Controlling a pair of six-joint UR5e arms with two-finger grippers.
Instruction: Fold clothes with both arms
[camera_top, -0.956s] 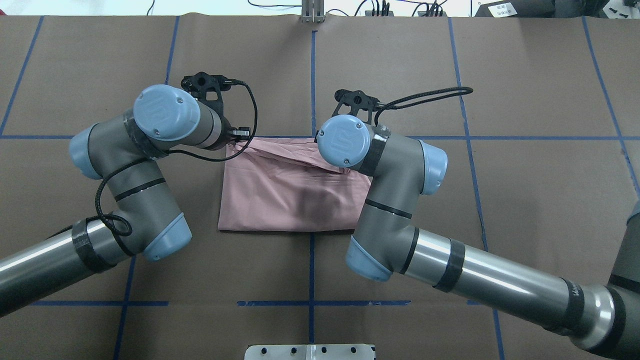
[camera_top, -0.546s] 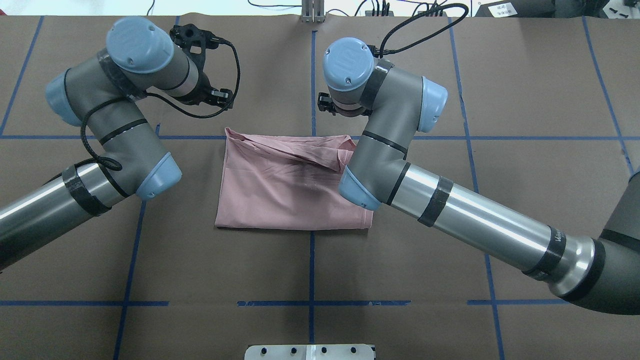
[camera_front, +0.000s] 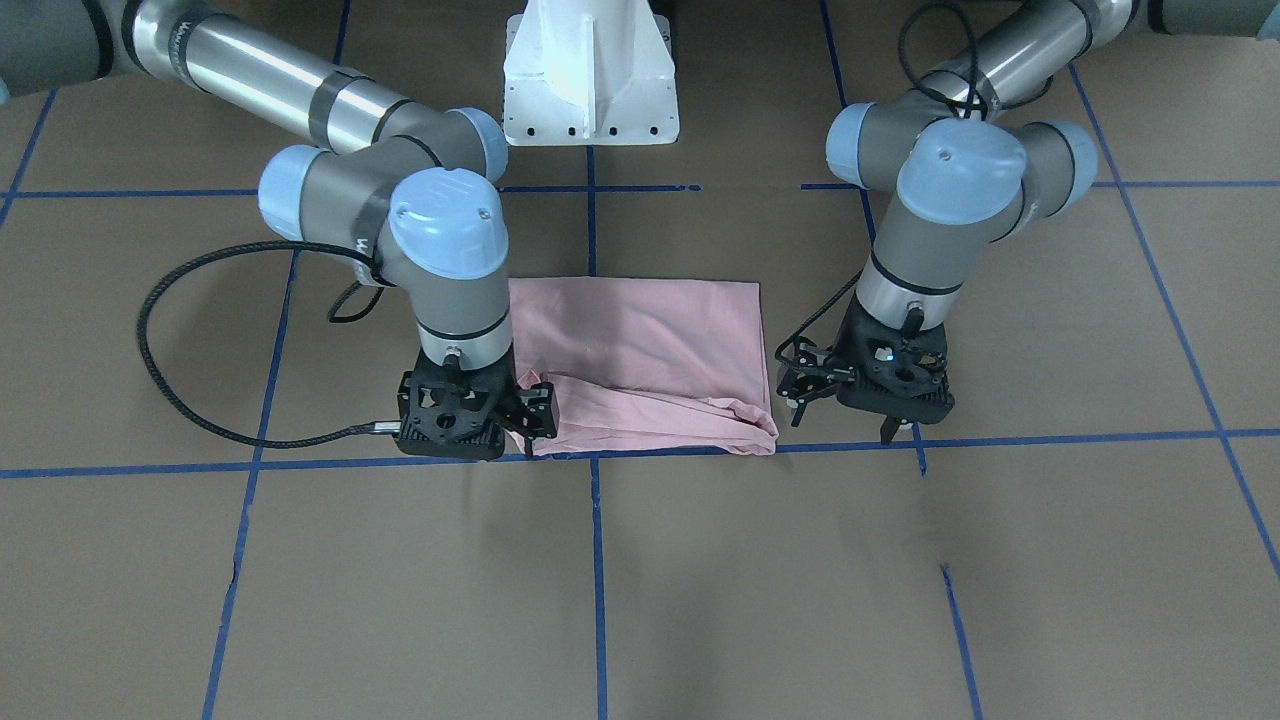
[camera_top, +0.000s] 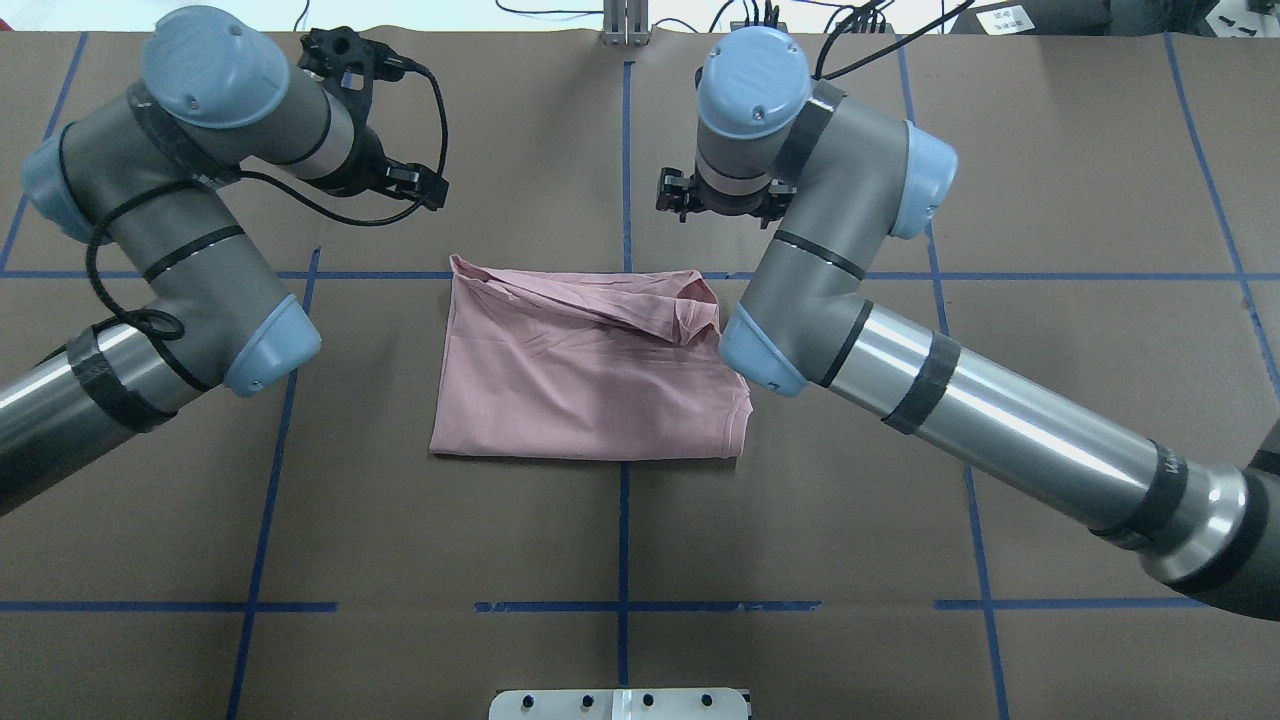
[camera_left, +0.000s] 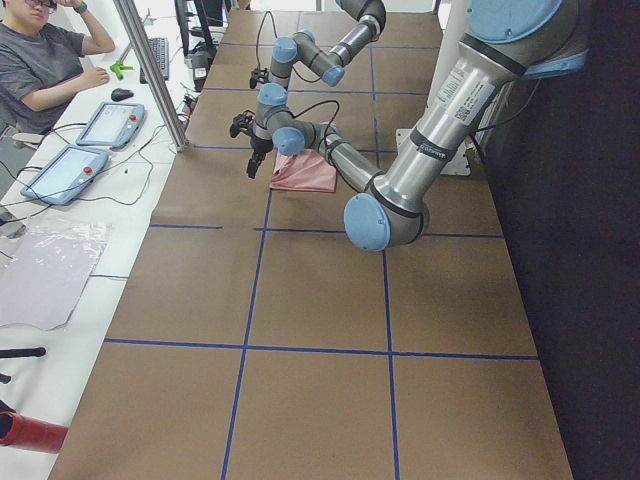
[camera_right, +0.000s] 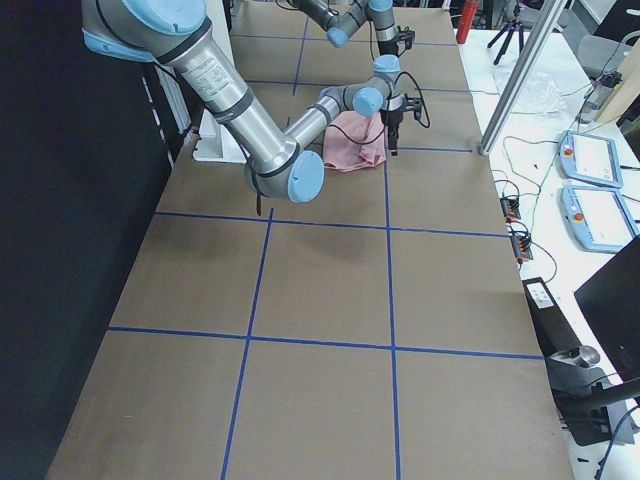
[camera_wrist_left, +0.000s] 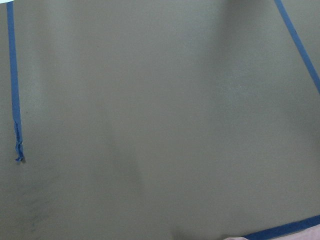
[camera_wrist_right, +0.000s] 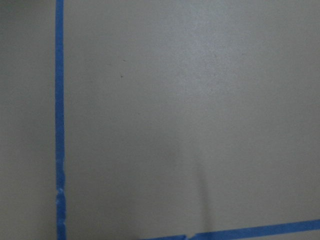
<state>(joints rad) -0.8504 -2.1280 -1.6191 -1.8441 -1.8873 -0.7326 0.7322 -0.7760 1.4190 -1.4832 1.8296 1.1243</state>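
Note:
The pale pink clothes (camera_top: 590, 380) lie on the brown table as a folded rectangle, plain side up, with a rumpled fold along the far edge (camera_front: 650, 420). My left gripper (camera_top: 395, 175) hovers beyond the far left corner, apart from the cloth, open and empty (camera_front: 860, 415). My right gripper (camera_top: 718, 205) hangs above the far right corner, also open with nothing in it (camera_front: 480, 435). Both wrist views show only bare table paper and blue tape; a sliver of pink shows at the bottom edge of the left wrist view (camera_wrist_left: 280, 237).
Blue tape lines (camera_top: 625, 150) grid the brown paper. The white pedestal base (camera_front: 588, 70) stands at the robot's side of the table. A person (camera_left: 45, 60) sits at a side bench with tablets, past the far edge.
Both grippers have let go of the shirt's far edge and risen, moving away past that edge. The lifted layer has dropped, leaving a wrinkled fold.

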